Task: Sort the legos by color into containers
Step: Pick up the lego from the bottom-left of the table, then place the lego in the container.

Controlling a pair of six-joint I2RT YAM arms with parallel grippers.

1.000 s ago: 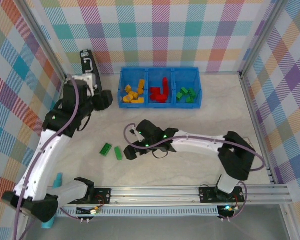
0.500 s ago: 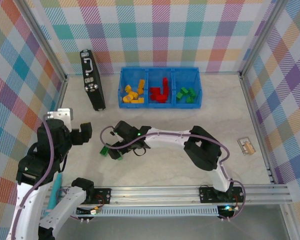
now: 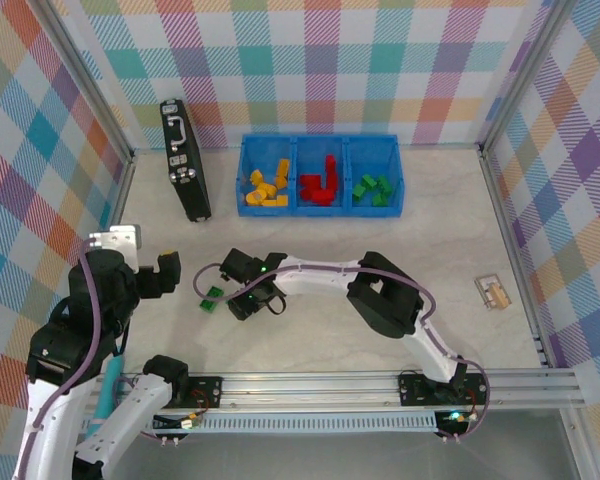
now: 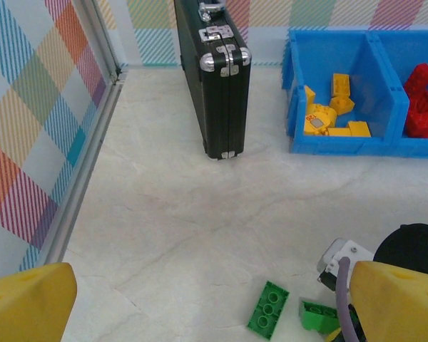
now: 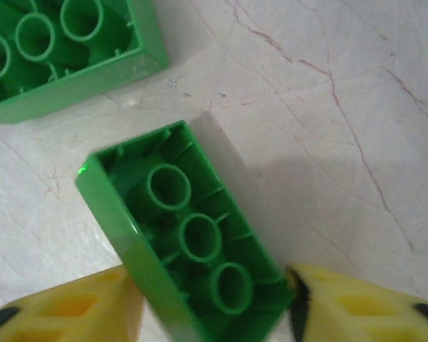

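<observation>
Both arms have moved in the last second. Back then the left arm was up by the tall black case with a silver handle (image 3: pixel 185 160); now it has pulled back to the lower left of the top view, and the left gripper (image 4: pixel 210 303) has its yellow fingers (image 4: pixel 28 306) spread wide with nothing between them. The right arm has stretched further toward the left of the picture, and the right gripper (image 5: pixel 210 292) has come down on a small green plastic lego brick (image 5: pixel 192 235). Its yellow pads (image 5: pixel 357 310) sit on either side of that brick and are closing on it, but are not pinching it yet. I cannot tell if the brick is off the pale table (image 3: pixel 430 220) yet. A second green lego (image 3: pixel 212 296) lies just beside it, at lower left of the middle in the top view.

The long blue plastic bin (image 3: pixel 320 210) sits at the top middle. Its left box holds yellow legos (image 3: pixel 265 188), the middle box red legos (image 3: pixel 322 183), the right box green legos (image 3: pixel 372 187). So the sorting looks nearly done: just these two green ones are left out. The one between the pads should go into the right box, then the other one after it.
</observation>
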